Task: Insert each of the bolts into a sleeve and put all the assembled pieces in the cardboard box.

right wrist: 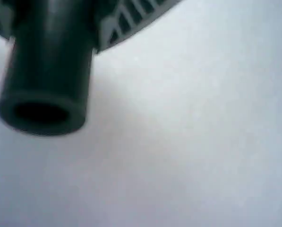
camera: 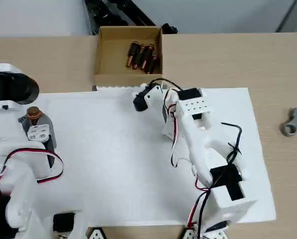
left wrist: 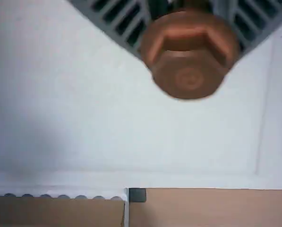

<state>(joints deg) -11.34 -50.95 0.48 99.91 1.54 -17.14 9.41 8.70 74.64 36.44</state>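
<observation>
Bolt (camera: 34, 113) with a copper-coloured hex head is clenched in the left gripper (camera: 35, 122), over the left edge of the white board (camera: 113, 154). In the left wrist view the bolt (left wrist: 190, 52) shows head-on, hex head toward the camera, with grey ribbed fingers (left wrist: 110, 19) closed on it from behind. Below it lie the board (left wrist: 84, 118) and a strip of tan table (left wrist: 202, 208).

The right gripper (camera: 149, 94) is at the far edge of the board, near the cardboard box (camera: 104, 63), and is grasping a black sleeve (camera: 140, 103). In the right wrist view the sleeve (right wrist: 46, 80) is a dark tube with its open end facing the camera, held over the board (right wrist: 202, 142), with a ribbed finger (right wrist: 131, 19) pressed against its side. Bolt and sleeve are well apart, the bolt at the left side and the sleeve near the middle of the far edge. The bolt is not yet in the sleeve.

The box sits on the table (camera: 238, 59) just beyond the board's far edge, open top up. Inside, toward its right side, lies a cluster of assembled pieces (camera: 142, 56), dark sleeves with copper ends, side by side and touching. The exact count is hard to tell, maybe four.

A small grey part (camera: 293, 121) lies on the bare table to the right of the board, well apart from everything else. Red and black cables (camera: 175, 134) run along the right arm.
</observation>
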